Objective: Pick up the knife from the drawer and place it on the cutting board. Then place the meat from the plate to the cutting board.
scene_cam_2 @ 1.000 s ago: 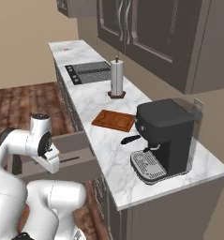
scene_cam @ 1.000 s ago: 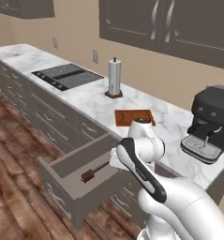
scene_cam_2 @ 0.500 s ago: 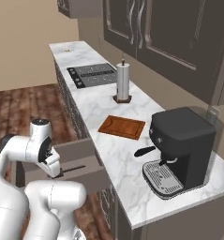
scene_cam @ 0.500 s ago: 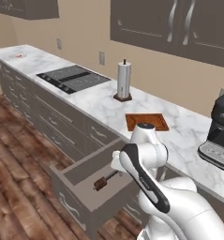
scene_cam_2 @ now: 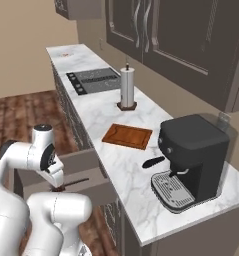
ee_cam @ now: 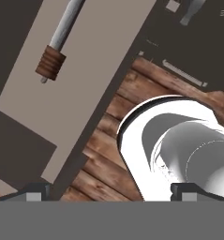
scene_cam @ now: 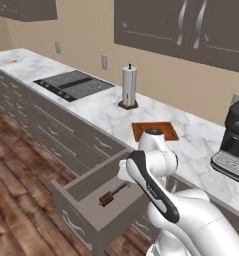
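**A:** Knife [scene_cam: 113, 194] first: where is it, and what's different from a moment ago?

**B:** It lies on the floor of the open drawer [scene_cam: 86, 178], low in the left base view, partly tucked under the arm. What changed is the viewpoint. The whole scene has slid across both base views over the last second, so the base has driven along the surface [scene_cam: 106, 112]. The things themselves haven't moved.

**A:** And the pincer?

**B:** The pincer [ee_cam: 112, 190] has its jaws spread as wide as they go, just as before, and holds nothing. In the hand view it looks down past the drawer wall, with the knife in the upper left of the frame, well away from the fingertips.

**A:** So what does that mean for the job?

**B:** I'd say this is still the approach. The knife isn't gripped yet, and the cutting board [scene_cam: 154, 131] up on the surface is bare.

**A:** Which way does the knife point?

**B:** In the hand view its long axis runs on a steep diagonal. The brown handle end sits lower left and the grey part heads up to the top edge. In the left base view the handle points toward the drawer front at lower left.
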### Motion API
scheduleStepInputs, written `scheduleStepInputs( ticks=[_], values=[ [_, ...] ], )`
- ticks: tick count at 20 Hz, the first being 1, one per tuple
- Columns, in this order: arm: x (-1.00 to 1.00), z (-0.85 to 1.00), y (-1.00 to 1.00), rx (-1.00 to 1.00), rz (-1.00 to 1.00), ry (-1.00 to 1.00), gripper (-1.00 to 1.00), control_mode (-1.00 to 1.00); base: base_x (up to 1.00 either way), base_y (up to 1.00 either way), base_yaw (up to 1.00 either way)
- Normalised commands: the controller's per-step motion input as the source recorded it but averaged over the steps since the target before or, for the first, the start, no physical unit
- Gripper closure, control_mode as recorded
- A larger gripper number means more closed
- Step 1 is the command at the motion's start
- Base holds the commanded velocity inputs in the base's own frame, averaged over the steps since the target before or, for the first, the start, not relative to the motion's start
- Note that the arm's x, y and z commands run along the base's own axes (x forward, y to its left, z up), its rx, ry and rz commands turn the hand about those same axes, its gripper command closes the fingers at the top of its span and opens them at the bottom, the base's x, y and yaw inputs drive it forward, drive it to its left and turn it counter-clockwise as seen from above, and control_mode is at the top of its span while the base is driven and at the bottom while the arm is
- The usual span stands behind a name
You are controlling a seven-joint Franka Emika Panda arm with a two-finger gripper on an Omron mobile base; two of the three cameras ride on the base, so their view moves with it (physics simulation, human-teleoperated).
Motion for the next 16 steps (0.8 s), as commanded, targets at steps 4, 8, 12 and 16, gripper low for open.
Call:
scheduleStepInputs(
  ticks=[4,8,12,16],
  values=[
    [0.00,0.00,0.00,0.00,0.00,0.00,-1.00,1.00,0.36,0.31,-0.05],
    [0.55,0.00,0.47,-0.18,-0.01,0.00,-1.00,-1.00,0.00,0.00,0.00],
    [0.23,-0.06,0.14,-0.12,0.00,0.06,-1.00,-1.00,0.00,0.00,0.00],
    [0.07,-0.14,-0.13,-0.07,-0.02,0.11,-1.00,-1.00,0.00,0.00,0.00]
  ],
)
